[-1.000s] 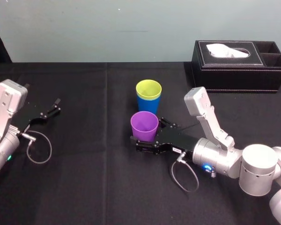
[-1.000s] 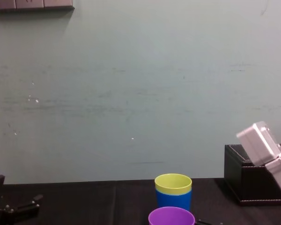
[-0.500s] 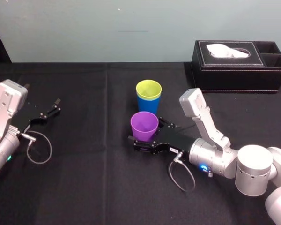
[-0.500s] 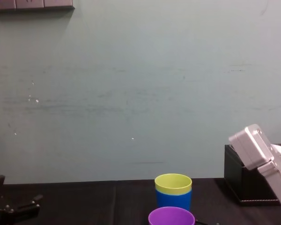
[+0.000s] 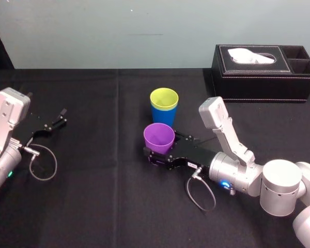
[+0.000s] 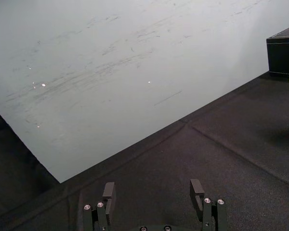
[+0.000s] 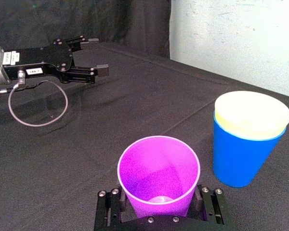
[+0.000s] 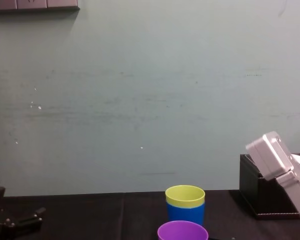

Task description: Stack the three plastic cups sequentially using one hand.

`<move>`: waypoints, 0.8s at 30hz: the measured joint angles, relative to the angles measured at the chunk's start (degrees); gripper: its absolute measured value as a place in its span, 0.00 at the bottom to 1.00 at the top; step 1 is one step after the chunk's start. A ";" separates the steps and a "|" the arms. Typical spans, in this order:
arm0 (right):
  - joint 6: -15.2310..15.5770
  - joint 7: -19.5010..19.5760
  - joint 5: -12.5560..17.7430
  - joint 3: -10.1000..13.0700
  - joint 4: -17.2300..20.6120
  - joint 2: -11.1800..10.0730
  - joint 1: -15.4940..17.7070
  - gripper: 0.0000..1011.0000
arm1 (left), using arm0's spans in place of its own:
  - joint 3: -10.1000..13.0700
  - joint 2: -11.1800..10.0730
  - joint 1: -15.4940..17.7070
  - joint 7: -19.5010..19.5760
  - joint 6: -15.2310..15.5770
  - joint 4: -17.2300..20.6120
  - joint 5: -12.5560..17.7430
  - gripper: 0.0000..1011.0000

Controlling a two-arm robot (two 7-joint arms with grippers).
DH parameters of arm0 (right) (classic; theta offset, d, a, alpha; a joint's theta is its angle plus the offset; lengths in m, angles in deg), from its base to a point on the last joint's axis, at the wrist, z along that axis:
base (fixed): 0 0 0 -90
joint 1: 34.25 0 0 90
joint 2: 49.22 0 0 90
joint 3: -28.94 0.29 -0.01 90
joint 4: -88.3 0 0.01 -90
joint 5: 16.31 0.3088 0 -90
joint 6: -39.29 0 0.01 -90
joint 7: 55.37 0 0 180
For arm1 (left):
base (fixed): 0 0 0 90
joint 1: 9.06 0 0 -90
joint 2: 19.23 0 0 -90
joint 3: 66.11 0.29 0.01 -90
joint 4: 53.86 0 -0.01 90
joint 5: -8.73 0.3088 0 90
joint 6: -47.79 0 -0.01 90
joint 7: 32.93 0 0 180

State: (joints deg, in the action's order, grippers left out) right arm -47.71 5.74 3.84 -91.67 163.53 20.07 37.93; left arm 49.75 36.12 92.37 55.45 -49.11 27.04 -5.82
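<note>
The purple cup (image 5: pixel 159 137) stands upright on the black cloth, between the fingers of my right gripper (image 5: pixel 161 144). In the right wrist view both fingers sit at the lower sides of the purple cup (image 7: pixel 159 168), and the right gripper (image 7: pixel 159 199) is still closing on it. Just behind it stands the blue cup (image 5: pixel 163 114) with the yellow-green cup (image 5: pixel 164 98) nested inside. The chest view shows the same stack (image 8: pixel 185 205) behind the purple rim (image 8: pixel 182 231). My left gripper (image 5: pixel 51 123) rests open at the far left.
A black leather tissue box (image 5: pixel 263 72) sits at the back right of the black-clothed table (image 5: pixel 103 196). A loose cable loop (image 5: pixel 44 165) lies by the left arm, another (image 5: pixel 201 194) by the right wrist. A pale wall (image 8: pixel 140 100) rises behind the table.
The right gripper's fingers are closing in from wide open onto the purple cup, nudging it slightly left. The left arm and the stacked cups have not moved.
</note>
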 joint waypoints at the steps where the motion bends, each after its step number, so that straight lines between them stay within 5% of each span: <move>1: 0.00 0.00 0.01 0.01 0.01 -0.01 0.01 0.75 | 0.00 0.00 0.00 0.00 0.00 0.00 0.00 1.00; 15: 0.13 -0.01 0.06 0.10 0.23 -0.09 0.08 0.71 | 0.00 0.00 0.00 0.00 0.00 0.00 0.00 1.00; 24: 2.31 0.12 0.29 1.55 6.69 -1.94 0.81 0.71 | 0.00 0.00 0.00 0.00 0.00 0.00 0.00 1.00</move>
State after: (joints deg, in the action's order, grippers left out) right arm -45.40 5.87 4.13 -90.12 170.22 18.13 38.74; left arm 49.75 36.12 92.36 55.45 -49.11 27.03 -5.83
